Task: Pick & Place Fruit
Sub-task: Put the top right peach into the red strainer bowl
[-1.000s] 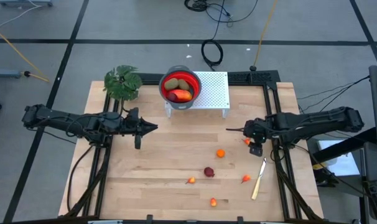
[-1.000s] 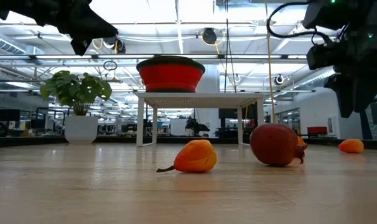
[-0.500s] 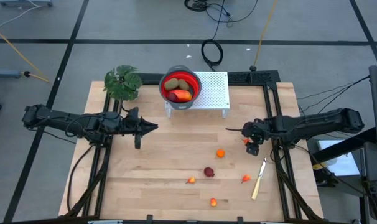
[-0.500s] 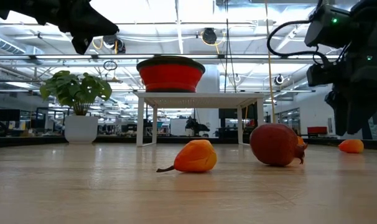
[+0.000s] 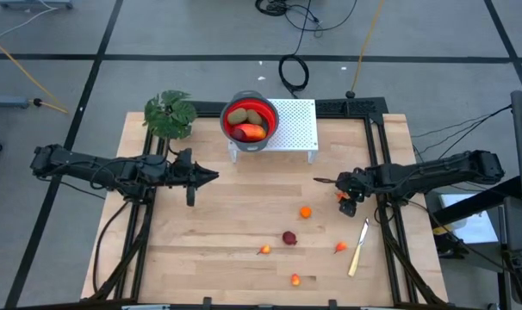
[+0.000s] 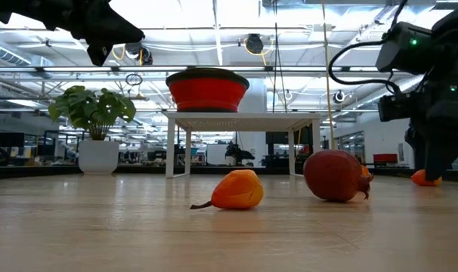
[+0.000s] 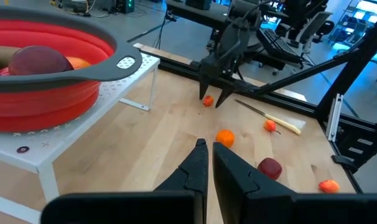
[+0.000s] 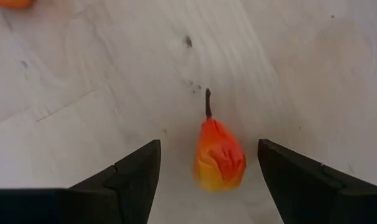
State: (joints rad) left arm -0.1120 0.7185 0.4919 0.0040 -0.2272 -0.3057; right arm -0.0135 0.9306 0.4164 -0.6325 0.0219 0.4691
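Right end effector point(image 8: 207, 171), seen from its own wrist: the two dark fingers point(image 8: 129, 177) stand wide apart, one on each side of a small orange-red fruit with a dark stem point(image 8: 218, 155), which lies on the pale wooden surface point(image 8: 83, 87) between them. No contact with the fruit is visible, and nothing is held.

From above, this end effector point(image 5: 347, 199) sits low on the right side of the surface, over that fruit point(image 5: 340, 196). Nearer the front edge lie four more pieces: an orange bit point(image 5: 295, 279), an orange-red bit point(image 5: 264, 250), a dark red round fruit point(image 5: 289, 238) and a red-orange bit point(image 5: 339, 248) beside a pale-handled knife point(image 5: 358, 247). An orange round fruit point(image 5: 305, 212) lies mid-surface.

The left end effector point(image 5: 211, 176) hangs above the left side, fingers point(image 7: 198, 163) together, empty.

Farther back, a red bowl point(image 5: 266, 114) on a white stand point(image 5: 297, 125) holds olive-brown and red fruit point(image 5: 249, 132).
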